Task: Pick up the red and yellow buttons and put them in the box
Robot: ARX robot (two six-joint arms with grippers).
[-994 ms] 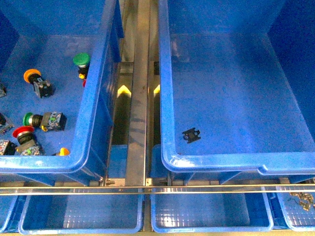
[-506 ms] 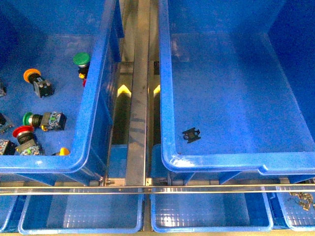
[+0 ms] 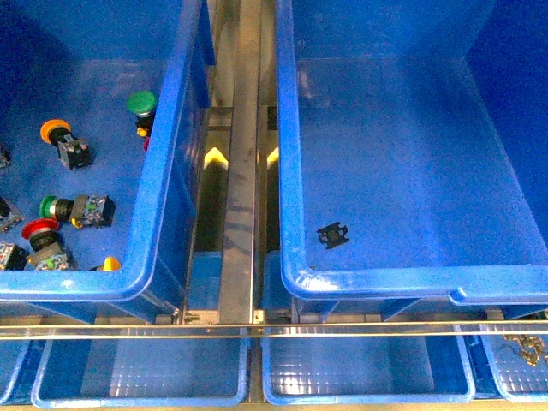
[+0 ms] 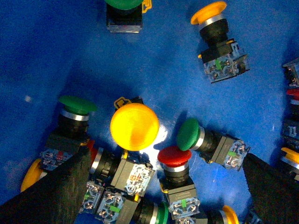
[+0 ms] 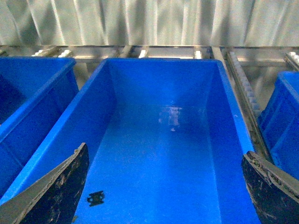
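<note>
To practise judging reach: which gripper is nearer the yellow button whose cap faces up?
Left. The left gripper hangs open above the yellow button; the right gripper is over the neighbouring box, away from it.

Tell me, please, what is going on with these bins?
The robot is picking out red and yellow buttons. Its left gripper hangs open in the left bin, right over a yellow button and a red button, with nothing gripped. The right gripper is open and empty above the right bin, which holds only a small black part; no button is in there yet.
</note>
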